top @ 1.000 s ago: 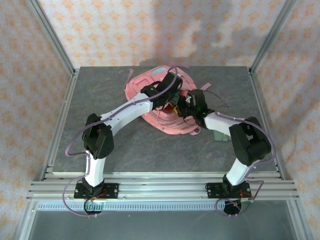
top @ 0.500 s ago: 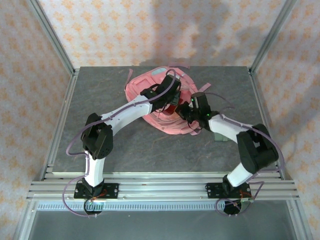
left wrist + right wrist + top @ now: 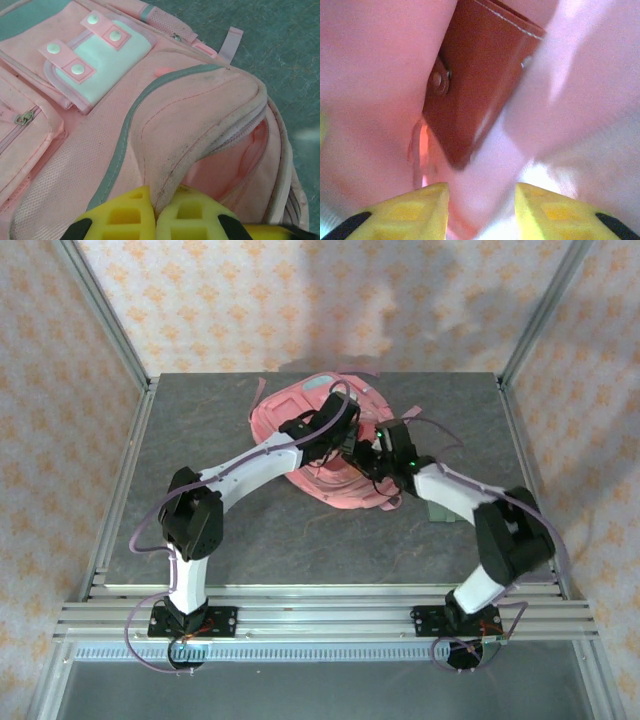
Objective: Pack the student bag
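The student bag (image 3: 280, 410) lies flat at the table's far centre, pink with grey zip trims and a white patch (image 3: 107, 55). My left gripper (image 3: 156, 200) is shut on the rim of the bag's open main compartment (image 3: 200, 120) and holds it lifted. In the top view the left gripper (image 3: 343, 443) sits over the bag's middle, and the right gripper (image 3: 366, 455) meets it from the right at the opening. My right gripper (image 3: 481, 200) is open inside the pink lining, and a brown leather case (image 3: 480, 75) with a stud lies just ahead of its fingers, untouched.
A grey-green flat object (image 3: 438, 510) lies on the grey table (image 3: 200, 460) under the right forearm. Loose pink straps (image 3: 258, 392) trail off the bag's far side. Aluminium frame posts (image 3: 110, 320) stand at the back corners, and a rail (image 3: 320, 615) runs along the near edge.
The right gripper drew back slightly to the right, then pushed left again into the bag's opening. The left arm kept its hold and barely moved.
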Tool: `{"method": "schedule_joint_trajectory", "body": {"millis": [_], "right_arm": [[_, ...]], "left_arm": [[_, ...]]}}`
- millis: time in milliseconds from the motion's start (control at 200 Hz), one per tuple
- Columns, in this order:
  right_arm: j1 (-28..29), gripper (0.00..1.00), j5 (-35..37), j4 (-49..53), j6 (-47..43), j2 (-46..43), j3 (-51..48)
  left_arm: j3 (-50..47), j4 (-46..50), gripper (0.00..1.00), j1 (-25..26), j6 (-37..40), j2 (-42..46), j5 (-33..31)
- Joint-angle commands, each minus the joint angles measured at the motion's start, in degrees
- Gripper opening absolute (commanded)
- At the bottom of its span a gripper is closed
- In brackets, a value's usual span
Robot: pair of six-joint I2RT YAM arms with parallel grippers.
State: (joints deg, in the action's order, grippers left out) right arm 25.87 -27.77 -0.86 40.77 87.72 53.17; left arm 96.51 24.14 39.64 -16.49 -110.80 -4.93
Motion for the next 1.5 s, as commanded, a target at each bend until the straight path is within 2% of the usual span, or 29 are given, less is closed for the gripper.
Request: {"method": "schedule_joint_trajectory", "body": {"millis": [0,85,185,235,340,455,771,966,1116,1201,1326,1492], "right_arm": [[-2.4,0.46,5.7,9.1,-2.9,-10.7,-4.8],[-6.4,0.52,7.9,16.1,-1.5,-15.9,-7.5],[-13.4,0.52,9.8,23.1,-1.0,-19.8,-10.2],[-17.1,0.56,11.0,25.7,-0.5,-21.7,-11.7],[-25.7,0.59,9.2,28.5,0.4,-23.6,-15.2],[-31.2,0.58,6.9,28.6,2.5,-24.9,-19.0],[-32.7,0.58,4.6,26.2,7.7,-22.5,-23.6],[-32.7,0.58,3.7,20.4,9.3,-20.4,-25.2],[-32.7,0.57,4.2,16.4,10.5,-15.4,-24.9],[-32.8,0.51,5.7,14.1,11.0,-13.1,-24.8],[-33.0,0.26,4.9,9.7,11.2,-10.2,-25.7],[-33.0,0.08,5.7,8.3,9.2,-8.3,-25.8]], "left_arm": [[-1.6,-2.5,0.00,-0.6,-0.2,3.0,-3.5],[-3.1,-2.9,0.00,-0.6,-0.3,3.2,-3.6],[-5.6,-4.0,0.00,-0.5,-0.7,3.6,-3.5],[-7.0,-4.4,0.00,-0.6,-1.1,4.1,-3.4],[-9.3,-5.2,0.00,-0.5,-1.9,5.0,-2.9],[-11.3,-5.8,0.00,-0.4,-2.7,5.9,-2.6],[-14.1,-7.1,0.00,-0.4,-4.1,7.1,-1.6],[-14.8,-7.6,0.00,-0.4,-4.2,7.2,-1.2],[-14.9,-7.6,0.00,-0.4,-4.4,7.0,-1.0],[-15.1,-7.8,0.00,-0.3,-4.6,7.1,-1.0],[-15.5,-7.8,0.00,-0.4,-4.9,7.0,-0.7],[-15.8,-8.0,0.00,-0.4,-4.9,7.4,-0.9]]}}
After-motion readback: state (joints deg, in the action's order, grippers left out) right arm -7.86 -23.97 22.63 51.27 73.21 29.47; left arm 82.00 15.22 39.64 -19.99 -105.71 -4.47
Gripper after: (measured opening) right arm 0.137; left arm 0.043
